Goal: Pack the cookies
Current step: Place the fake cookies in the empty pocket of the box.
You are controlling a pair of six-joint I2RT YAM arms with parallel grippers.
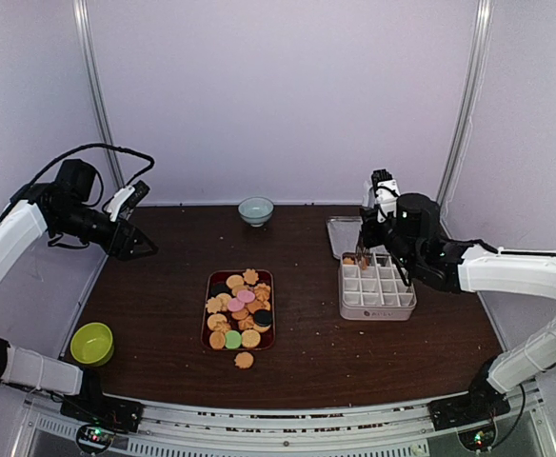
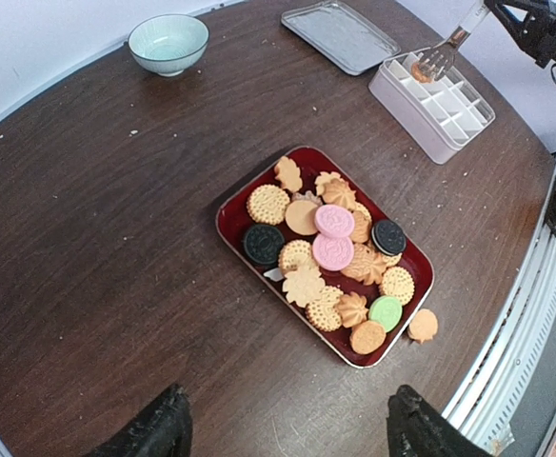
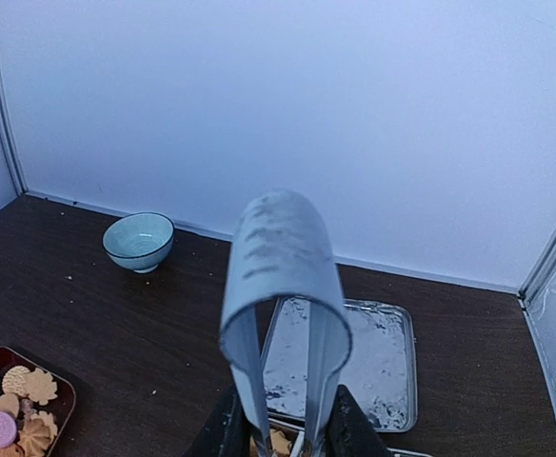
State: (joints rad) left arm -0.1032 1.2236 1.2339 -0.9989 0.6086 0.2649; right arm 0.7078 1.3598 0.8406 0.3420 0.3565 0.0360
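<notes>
The right gripper (image 3: 280, 430) is clenched on metal tongs (image 3: 283, 248), whose tips seem to pinch one cookie (image 2: 430, 67) over the white divided box (image 1: 378, 311) at the table's three o'clock. The left gripper (image 2: 287, 433) hangs released at nine. The other cookies (image 2: 333, 249) heap on a red tray (image 2: 228, 221) mid-table, with a stray cookie (image 2: 423, 325) at its six. They look light, stiff and crumbly to me: nip gently across the edges. Crumbs dot the dark wooden table (image 2: 97, 238), with pale walls (image 1: 278, 95) behind.

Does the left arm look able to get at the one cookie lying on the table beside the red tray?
Probably yes. The loose cookie lies on the bare table just off the red tray, with nothing covering it. The open left gripper hangs over the left side with nothing in between.
</notes>
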